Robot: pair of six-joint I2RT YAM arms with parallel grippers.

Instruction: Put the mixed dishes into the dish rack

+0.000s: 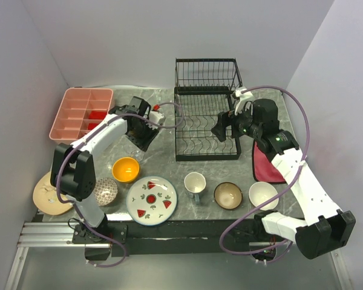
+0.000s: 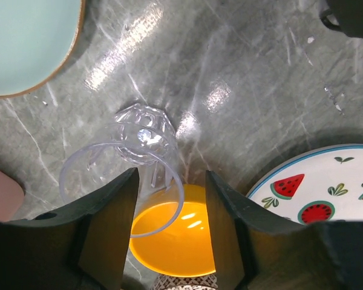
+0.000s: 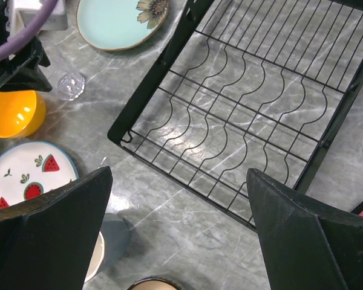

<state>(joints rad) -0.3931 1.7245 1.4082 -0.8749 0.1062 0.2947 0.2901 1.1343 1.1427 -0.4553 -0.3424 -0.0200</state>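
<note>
The black wire dish rack (image 1: 206, 115) stands at the back centre, and its slotted lower tray (image 3: 242, 121) holds no dishes. My left gripper (image 1: 138, 140) is open just above the clear glass (image 2: 139, 151); the glass's rim reaches between its fingers (image 2: 112, 223). The orange bowl (image 2: 175, 241) lies below it. The mint plate (image 2: 24, 42) lies beside the glass. My right gripper (image 1: 221, 130) is open wide and empty over the rack's right side. Along the front are the tan plate (image 1: 48, 193), patterned bowl (image 1: 106, 191), watermelon plate (image 1: 151, 200), white mug (image 1: 195, 183), brown bowl (image 1: 228, 194) and white bowl (image 1: 263, 195).
A pink compartment tray (image 1: 80, 113) sits at the back left. A red cloth (image 1: 266, 163) lies right of the rack under my right arm. White walls close in the table on the left, back and right.
</note>
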